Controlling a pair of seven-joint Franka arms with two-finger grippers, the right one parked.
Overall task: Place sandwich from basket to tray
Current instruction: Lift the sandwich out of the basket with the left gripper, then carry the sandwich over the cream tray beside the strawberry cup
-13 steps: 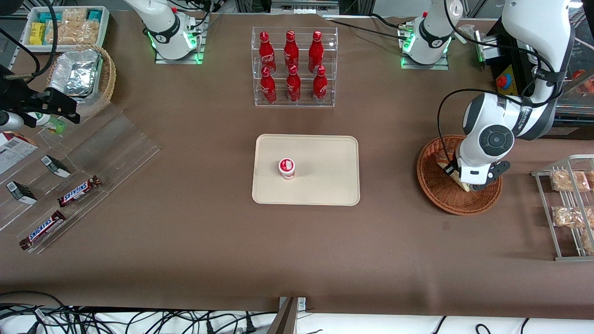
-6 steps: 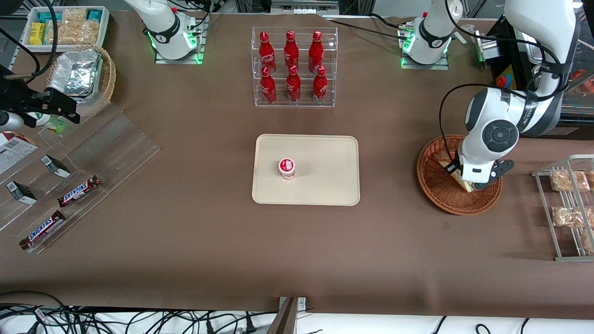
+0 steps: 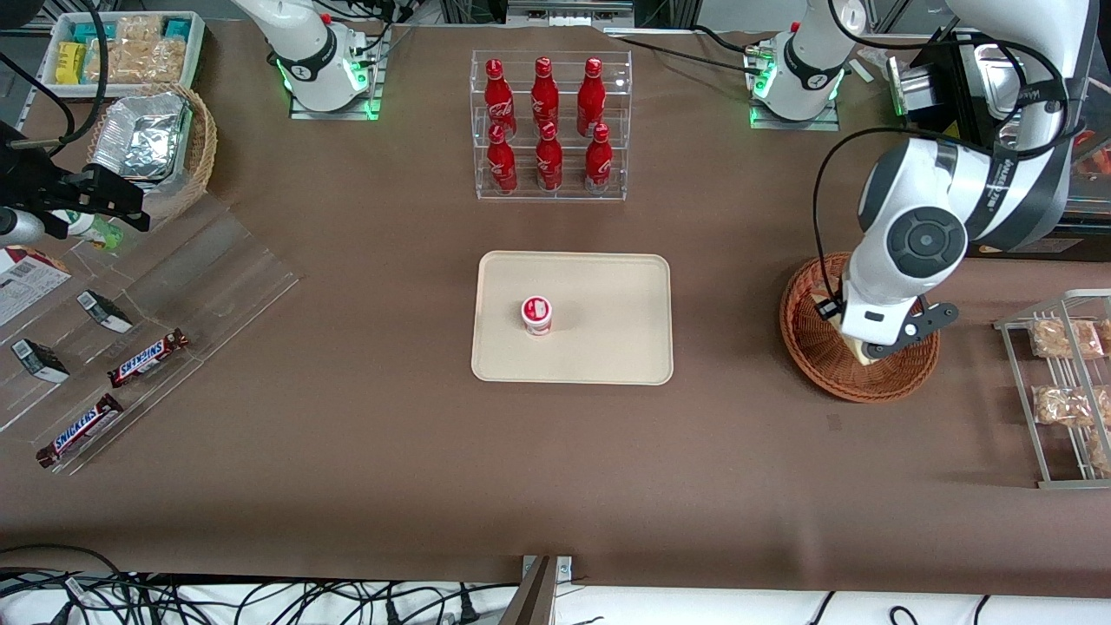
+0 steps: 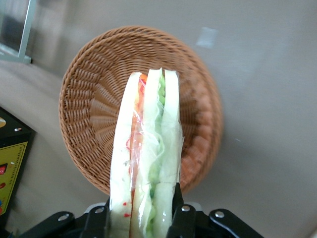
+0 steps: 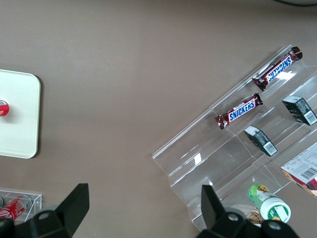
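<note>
The sandwich [image 4: 146, 163], a clear-wrapped wedge of white bread with green and red-pink filling, is clamped between the black fingers of my left gripper [image 4: 141, 213]. It hangs above the round reddish-brown wicker basket [image 4: 94, 114], lifted off its floor. In the front view the gripper [image 3: 855, 343] is over the basket [image 3: 807, 347], and only a pale corner of the sandwich [image 3: 859, 352] peeks out under the wrist. The cream tray [image 3: 608, 347] lies at the table's middle, toward the parked arm from the basket.
A small red-lidded cup [image 3: 536, 314] stands on the tray. A clear rack of red bottles [image 3: 547, 121] sits farther from the camera than the tray. A wire rack of bagged snacks [image 3: 1063, 382] lies beside the basket at the working arm's end.
The gripper has risen with the sandwich in it and shifted slightly toward the tray. The sandwich has come up off the basket floor.
</note>
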